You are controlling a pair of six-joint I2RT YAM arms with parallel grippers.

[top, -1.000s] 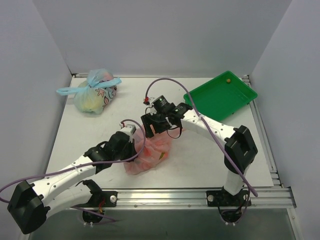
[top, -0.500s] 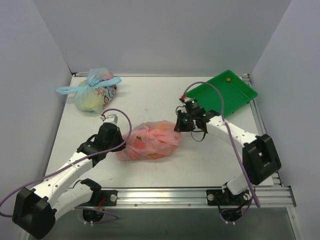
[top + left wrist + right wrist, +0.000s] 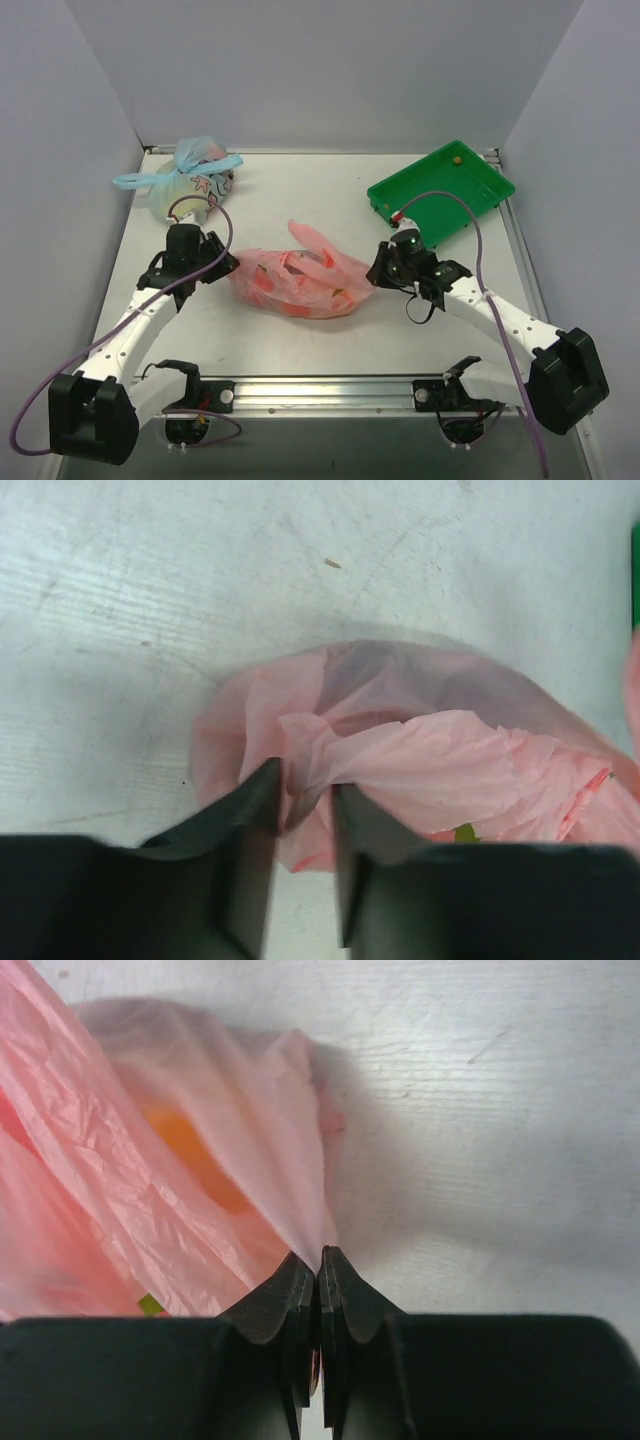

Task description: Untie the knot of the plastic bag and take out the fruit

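The pink plastic bag (image 3: 300, 285) lies flattened across the middle of the table, stretched between my two grippers. Fruit (image 3: 265, 282) shows through it as orange-red shapes, and an orange (image 3: 185, 1150) glows through the film in the right wrist view. A loose pink handle strip (image 3: 312, 243) sticks up at the back. I cannot make out the knot. My left gripper (image 3: 225, 268) sits at the bag's left end with its jaws a little apart (image 3: 305, 790) and a fold of the plastic bag (image 3: 420, 750) lying between them. My right gripper (image 3: 372, 277) is shut on the bag's right edge (image 3: 321, 1255).
A green tray (image 3: 440, 190) holding one small orange thing (image 3: 457, 158) stands at the back right, close behind my right arm. A second bag with a light-blue tie (image 3: 190, 185) sits at the back left, just beyond my left wrist. Walls close in both sides.
Both arms have drawn apart, left going left and right going right, pulling the bunched bag out flat. The right gripper closed on the bag's edge. The left jaws have parted.
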